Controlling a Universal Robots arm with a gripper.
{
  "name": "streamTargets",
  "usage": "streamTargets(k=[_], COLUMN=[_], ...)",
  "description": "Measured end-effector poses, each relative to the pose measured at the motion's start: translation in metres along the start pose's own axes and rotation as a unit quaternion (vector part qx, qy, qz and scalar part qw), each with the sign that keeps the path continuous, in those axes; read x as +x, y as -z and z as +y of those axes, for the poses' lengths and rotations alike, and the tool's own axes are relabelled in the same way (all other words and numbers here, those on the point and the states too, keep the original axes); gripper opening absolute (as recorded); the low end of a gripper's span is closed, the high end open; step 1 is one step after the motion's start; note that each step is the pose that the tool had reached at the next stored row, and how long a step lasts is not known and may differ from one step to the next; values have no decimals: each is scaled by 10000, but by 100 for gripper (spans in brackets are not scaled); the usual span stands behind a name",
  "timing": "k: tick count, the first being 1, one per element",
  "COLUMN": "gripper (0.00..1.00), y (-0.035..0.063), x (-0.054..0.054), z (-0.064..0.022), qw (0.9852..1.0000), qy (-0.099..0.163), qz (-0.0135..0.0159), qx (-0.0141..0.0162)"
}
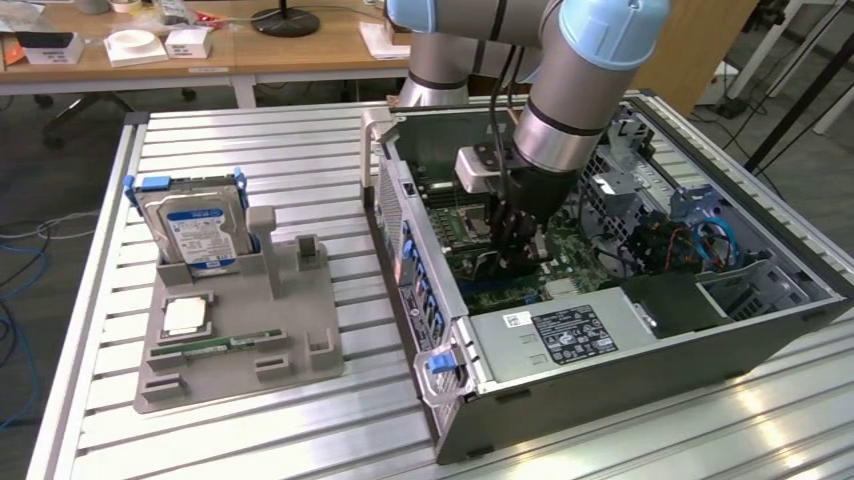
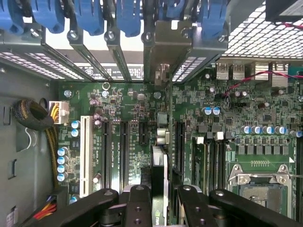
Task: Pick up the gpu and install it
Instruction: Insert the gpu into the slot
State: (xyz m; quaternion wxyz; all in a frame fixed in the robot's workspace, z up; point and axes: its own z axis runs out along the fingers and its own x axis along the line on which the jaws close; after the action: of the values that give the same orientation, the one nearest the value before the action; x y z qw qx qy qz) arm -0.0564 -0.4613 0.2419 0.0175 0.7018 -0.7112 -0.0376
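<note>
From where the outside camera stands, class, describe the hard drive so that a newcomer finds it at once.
Start at the open computer case; on the exterior view's left of it lies a grey holder tray on the slatted table. The hard drive stands upright at the tray's far end, the tray's one silver box, with a blue-white label and blue side rails.

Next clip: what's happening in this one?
A robot arm has reached down into the open computer case. Its pincer is shut on the gpu, a slim dark card held edge-on over the green motherboard, with its metal bracket up at the rear slot openings. Whether the card is seated in a slot cannot be told. On the grey holder tray outside sit a hard drive and a memory stick.
</note>
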Motion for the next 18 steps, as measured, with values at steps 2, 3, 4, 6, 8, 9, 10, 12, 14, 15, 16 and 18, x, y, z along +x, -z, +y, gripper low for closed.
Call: streamTargets(k=[2, 3, 4, 6, 8, 9, 10, 12, 14, 15, 16, 18], gripper=[26, 26, 26, 26, 26, 26, 26, 26, 26, 26, 26, 26], y=[-3, -8, -14, -25, -31, -34, -35, -43, -54, -60, -65, -68], x=[1, 2, 2, 2, 2, 2, 2, 3, 3, 3, 4, 2], z=[0, 0, 0, 0, -1, -1, -1, -2, -3, -4, -4, -5], qw=[10000, 10000, 10000, 10000, 10000, 10000, 10000, 10000, 10000, 10000, 10000, 10000], qy=[0, 0, 0, 0, 0, 1, 1, 2, 3, 3, 3, 3], qz=[2, 3, 4, 5, 3, 2, 3, 4, 4, 4, 4, 11], qx=[-1, 0, 0, 1, 2, 3, 3, 2, 3, 4, 6, 3])
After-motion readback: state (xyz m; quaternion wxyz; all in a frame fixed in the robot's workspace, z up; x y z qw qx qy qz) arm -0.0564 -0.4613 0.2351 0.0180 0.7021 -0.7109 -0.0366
